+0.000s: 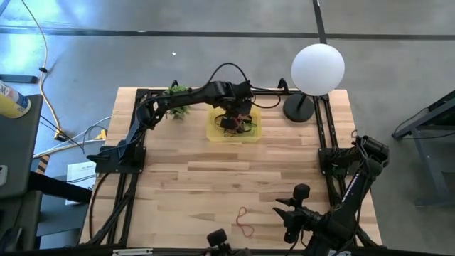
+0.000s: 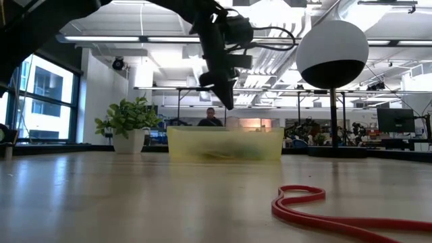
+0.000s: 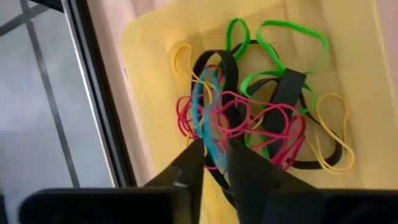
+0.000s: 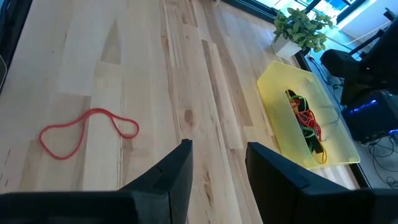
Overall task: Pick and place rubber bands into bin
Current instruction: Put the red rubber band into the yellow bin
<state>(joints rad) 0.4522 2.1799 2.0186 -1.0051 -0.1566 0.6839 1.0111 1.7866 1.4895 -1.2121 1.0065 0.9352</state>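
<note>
The yellow bin stands at the table's far middle and holds a heap of rubber bands in green, black, red and yellow. My left gripper hangs over the bin, pointing steeply down, with a light blue rubber band between its fingertips. In the low view the left gripper is above the bin's rim. A red rubber band lies flat on the wood near the front edge. My right gripper waits open at the near right, touching nothing. My left gripper is opening to let go of the light blue band between its two fingertips, which stand only a narrow gap apart. The fingers come from above, slanting down into the bin. The band's loop runs on past the fingertips over the heap; I cannot tell whether it touches the heap.
A small green plant stands left of the bin, and a white globe lamp on a dark base to its right. Dark frame rails run along both table sides. Bare wood lies between bin and red band. A person sits far behind.
</note>
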